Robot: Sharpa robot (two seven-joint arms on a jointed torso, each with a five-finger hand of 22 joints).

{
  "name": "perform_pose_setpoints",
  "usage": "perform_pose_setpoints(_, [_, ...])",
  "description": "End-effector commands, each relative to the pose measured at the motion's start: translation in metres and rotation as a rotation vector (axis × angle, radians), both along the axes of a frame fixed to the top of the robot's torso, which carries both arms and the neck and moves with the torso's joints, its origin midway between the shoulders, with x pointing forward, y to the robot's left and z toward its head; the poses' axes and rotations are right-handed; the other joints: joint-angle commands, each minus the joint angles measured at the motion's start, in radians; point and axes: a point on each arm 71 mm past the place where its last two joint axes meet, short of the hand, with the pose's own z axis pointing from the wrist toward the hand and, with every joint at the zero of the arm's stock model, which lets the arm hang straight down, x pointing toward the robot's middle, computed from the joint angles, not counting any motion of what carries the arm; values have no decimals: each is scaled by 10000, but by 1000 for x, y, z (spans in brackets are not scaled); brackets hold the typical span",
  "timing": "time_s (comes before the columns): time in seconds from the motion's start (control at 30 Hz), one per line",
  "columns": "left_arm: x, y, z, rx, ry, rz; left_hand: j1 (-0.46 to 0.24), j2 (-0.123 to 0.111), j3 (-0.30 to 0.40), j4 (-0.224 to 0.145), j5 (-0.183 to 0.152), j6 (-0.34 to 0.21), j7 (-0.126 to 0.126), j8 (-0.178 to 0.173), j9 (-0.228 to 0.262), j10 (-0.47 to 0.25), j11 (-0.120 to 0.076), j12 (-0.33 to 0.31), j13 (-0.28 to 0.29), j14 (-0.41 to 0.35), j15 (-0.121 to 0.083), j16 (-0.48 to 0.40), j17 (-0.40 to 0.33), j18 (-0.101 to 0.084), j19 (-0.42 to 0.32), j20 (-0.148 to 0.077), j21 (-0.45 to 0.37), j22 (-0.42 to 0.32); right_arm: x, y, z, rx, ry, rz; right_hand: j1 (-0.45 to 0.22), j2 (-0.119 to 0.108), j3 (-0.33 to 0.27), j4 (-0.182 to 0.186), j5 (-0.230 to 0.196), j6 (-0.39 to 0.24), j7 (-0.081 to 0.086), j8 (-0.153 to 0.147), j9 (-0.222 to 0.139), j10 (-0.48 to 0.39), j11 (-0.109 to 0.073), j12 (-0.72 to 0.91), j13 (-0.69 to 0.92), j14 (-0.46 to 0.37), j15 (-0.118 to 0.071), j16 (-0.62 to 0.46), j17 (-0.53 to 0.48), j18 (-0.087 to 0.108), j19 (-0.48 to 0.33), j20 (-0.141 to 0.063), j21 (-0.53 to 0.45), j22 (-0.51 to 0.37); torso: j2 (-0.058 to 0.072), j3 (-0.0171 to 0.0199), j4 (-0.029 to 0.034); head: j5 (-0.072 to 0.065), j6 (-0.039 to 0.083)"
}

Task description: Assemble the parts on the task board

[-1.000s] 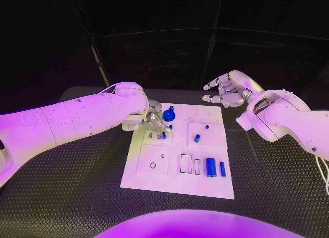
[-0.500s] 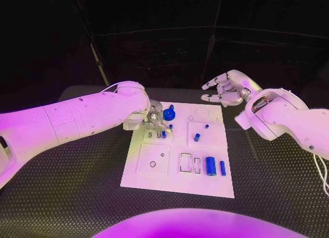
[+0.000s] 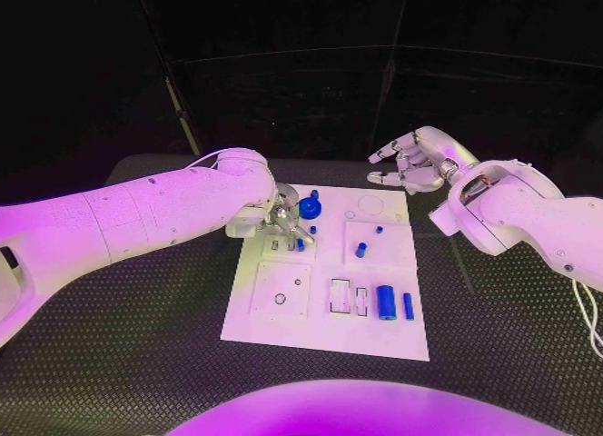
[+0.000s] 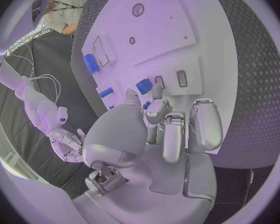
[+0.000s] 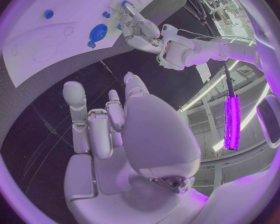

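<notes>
1. The black table (image 3: 144,363) carries the white task board (image 3: 331,336) in its middle, lying lengthways away from the robot.
2. The left arm (image 3: 118,227) reaches in across the board's far left corner; the right arm (image 3: 538,227) stays off to the far right side.
3. The left hand (image 3: 283,222) is down on the board, its fingertips (image 4: 154,92) gathered at a small blue part (image 4: 144,86) beside two little slots. I cannot tell whether they actually pinch it or only touch it.
4. The right hand (image 3: 413,163) hovers above the table past the board's far right corner, fingers loosely spread, holding nothing.
5. A round blue part (image 3: 310,212) sits just beyond the left hand, clearly nearer to it than to the right.
6. Two blue cylinders (image 3: 395,304) lie near the board's right edge, toward the robot, long axes running along the board, well apart from both hands.
</notes>
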Motion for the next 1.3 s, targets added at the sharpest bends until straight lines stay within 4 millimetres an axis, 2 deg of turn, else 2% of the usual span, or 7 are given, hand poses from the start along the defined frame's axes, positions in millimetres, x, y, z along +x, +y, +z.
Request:
perform_pose_setpoints(0.03, [0, -1, 0, 94, 98, -39, 97, -5, -27, -25, -26, -73, -20, -16, 20, -72, -11, -49, 0, 1036, 76, 30, 2632, -44, -41, 25, -9, 14, 0, 1, 1, -2, 16, 58, -49, 74, -57, -11, 50, 15, -19, 59, -7, -47, -5, -43, -14, 509, -93, -66, 244, 110, -44, -2, -54, -18, 4, 0, 6, 3, -30])
perform_pose_setpoints(0.2, [-1, -1, 0, 100, 110, -61, 194, 4, -25, -46, -26, -74, -20, -8, 59, -85, -11, -75, -25, 1036, 79, 30, 2632, -36, -65, 31, -27, -12, 1, 1, 1, -8, 25, 52, -45, 86, -54, -10, 63, 18, -20, 63, -6, -48, -6, -45, -17, 507, -94, -74, 231, 111, -47, -3, -62, -29, -5, 2, 2, 38, -73])
perform_pose_setpoints(0.57, [-3, -5, -1, -22, 327, -181, 626, -4, 16, -148, -24, -108, -13, 20, 223, -187, -2, -240, -189, 1036, 93, 30, 2632, -5, -170, 51, -110, -125, 3, 1, 0, -21, 48, 33, -25, 111, -42, -14, 86, 28, -23, 75, -5, -42, -10, -40, -14, 508, -97, -77, 232, 112, -44, -6, -69, -35, 2, -3, 9, 4, -98])
perform_pose_setpoints(0.77, [-4, -5, 0, -84, 374, -172, 976, 171, 201, -251, -22, -136, -6, 33, 330, -213, 3, -301, -239, 1036, 101, 30, 2632, 0, -197, 62, -123, -126, 4, 1, -1, -53, 106, 28, -17, 117, -38, -18, 93, 30, -24, 77, -5, -45, -11, -44, -20, 506, -98, -85, 217, 113, -46, -6, -73, -42, 4, -5, 12, -19, -122])
perform_pose_setpoints(1.07, [-4, -4, 0, -114, 371, -155, 1228, 274, 353, -349, -21, -154, -2, 44, 418, -234, 6, -356, -286, 1036, 105, 30, 2632, 7, -225, 68, -144, -144, 5, 1, -2, -77, 139, 12, -4, 124, -33, -23, 103, 31, -25, 81, -5, -43, -12, -43, -19, 506, -99, -88, 215, 114, -49, -8, -81, -53, 3, -7, 4, -24, -146])
perform_pose_setpoints(1.3, [-4, -5, 0, -207, 356, -105, 1612, 440, 623, -545, -19, -185, -12, 46, 514, -233, -5, -388, -302, 1036, 99, 30, 2632, 10, -237, 68, -149, -132, 6, 0, -3, -86, 151, 1, -1, 126, -32, -24, 105, 32, -25, 82, -5, -42, -12, -42, -19, 506, -99, -88, 214, 115, -50, -8, -83, -55, 7, -3, 10, -22, -167])
